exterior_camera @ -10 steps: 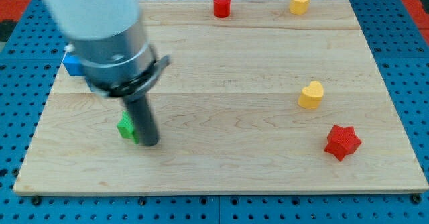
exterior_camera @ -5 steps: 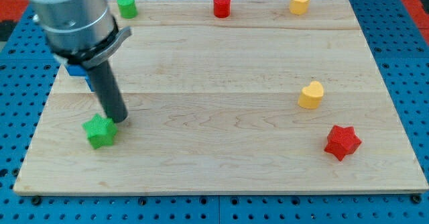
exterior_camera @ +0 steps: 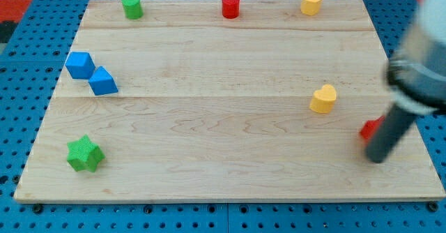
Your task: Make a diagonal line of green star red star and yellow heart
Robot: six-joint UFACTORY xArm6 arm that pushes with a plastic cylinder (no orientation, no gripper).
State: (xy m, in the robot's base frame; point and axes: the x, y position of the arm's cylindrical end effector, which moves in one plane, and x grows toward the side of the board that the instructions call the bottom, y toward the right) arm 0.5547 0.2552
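My tip (exterior_camera: 376, 158) sits at the table's (exterior_camera: 209, 184) right side, touching the red star (exterior_camera: 369, 129), mostly hidden behind the rod, likely to shove it. No pincer, nothing held. Yellow heart (exterior_camera: 323, 98) near, up-left; green star (exterior_camera: 85, 153) far left.

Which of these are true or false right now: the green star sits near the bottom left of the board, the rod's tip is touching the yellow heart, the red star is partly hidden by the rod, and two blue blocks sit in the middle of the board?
1. The green star sits near the view's bottom left. True.
2. My tip touches the yellow heart. False: my tip is lower and further right, apart from the heart.
3. The red star is partly hidden by the rod. True.
4. Two blue blocks sit mid-board. False: they are at the view's left edge.
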